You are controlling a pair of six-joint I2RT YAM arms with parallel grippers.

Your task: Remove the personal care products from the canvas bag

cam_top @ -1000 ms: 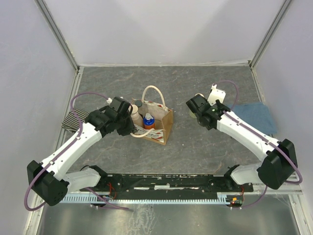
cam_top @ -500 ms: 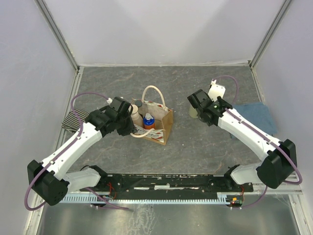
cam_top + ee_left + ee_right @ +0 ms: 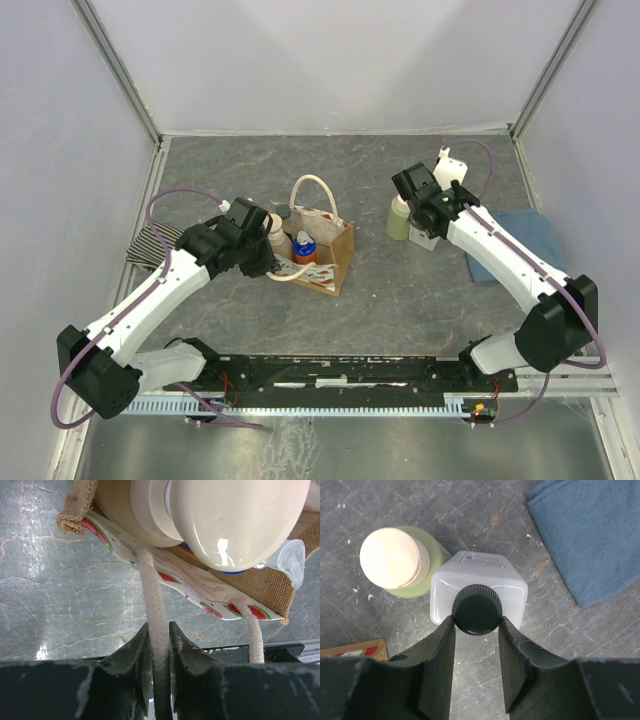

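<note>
1. Your right gripper (image 3: 476,630) has swung away from the canvas bag (image 3: 335,262) over the last second. Its fingers clamp the black cap of the white bottle (image 3: 479,580), now set low, touching the yellow-green bottle (image 3: 395,560), both well right of the bag
2. Your left gripper (image 3: 159,645) is unchanged, pinched shut on the bag's cream handle (image 3: 149,580)
3. Two products look to be out. The pump bottle (image 3: 275,232) and blue-capped bottle (image 3: 304,247) sit inside the bag, so expect to release, then return

print on the white bottle (image 3: 480,575) is unreadable.

White bottle (image 3: 478,592) now beside green bottle (image 3: 400,562)
</note>
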